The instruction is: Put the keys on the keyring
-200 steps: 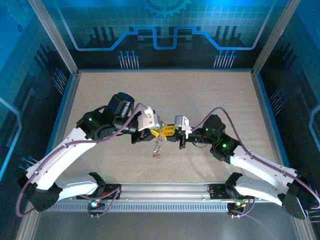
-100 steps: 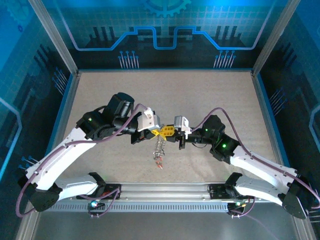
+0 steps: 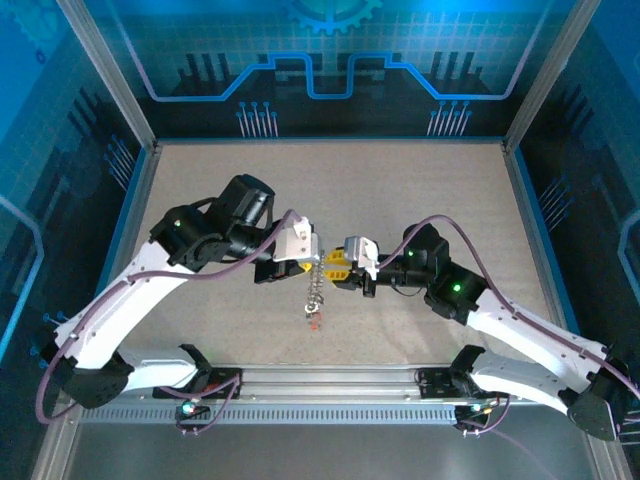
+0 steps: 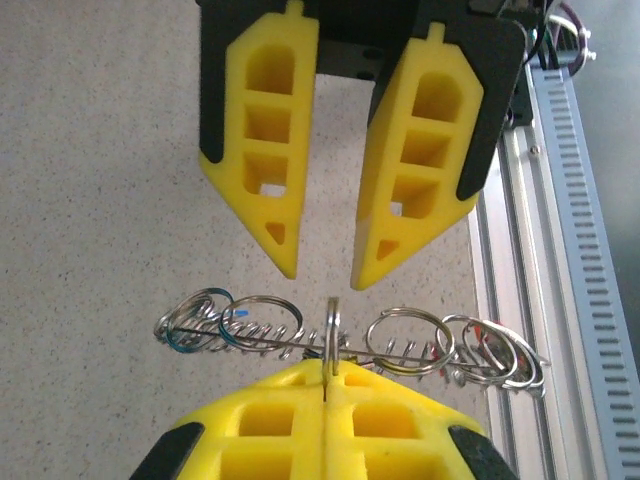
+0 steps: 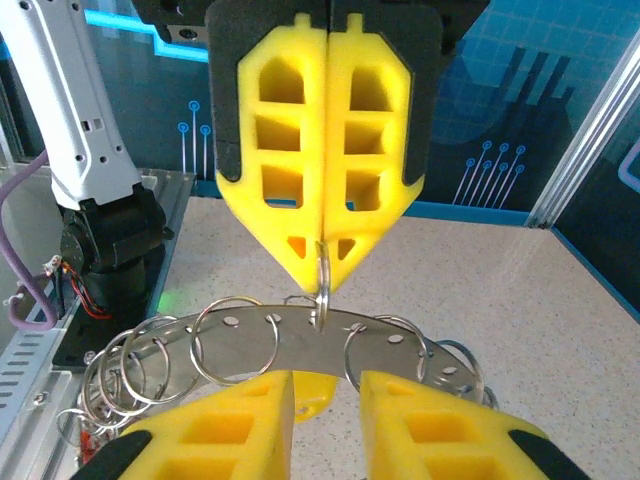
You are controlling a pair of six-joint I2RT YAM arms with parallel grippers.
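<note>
Speckled beige table [image 3: 420, 190] inside blue-lit walls [image 3: 320, 60]. The left gripper [image 4: 328, 375] pinches a silvery-grey looped metal keyring [image 5: 290, 335]; the right gripper [image 5: 327, 390] gapes empty. Overhead, a red-headed key [image 3: 314, 322] dangles.

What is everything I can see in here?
keyring: one, silvery, hanging between the two arms, strung with many small loops.
key: one red head seen, at the keyring's lower end; other keys too small to tell.
table: one, speckled beige, below everything.
walls: blue printed panels, behind and at the sides.
left arm: one, white and black; yellow jaws shut on one small loop of the keyring.
right arm: one, white and black; yellow jaws open, facing the keyring.
</note>
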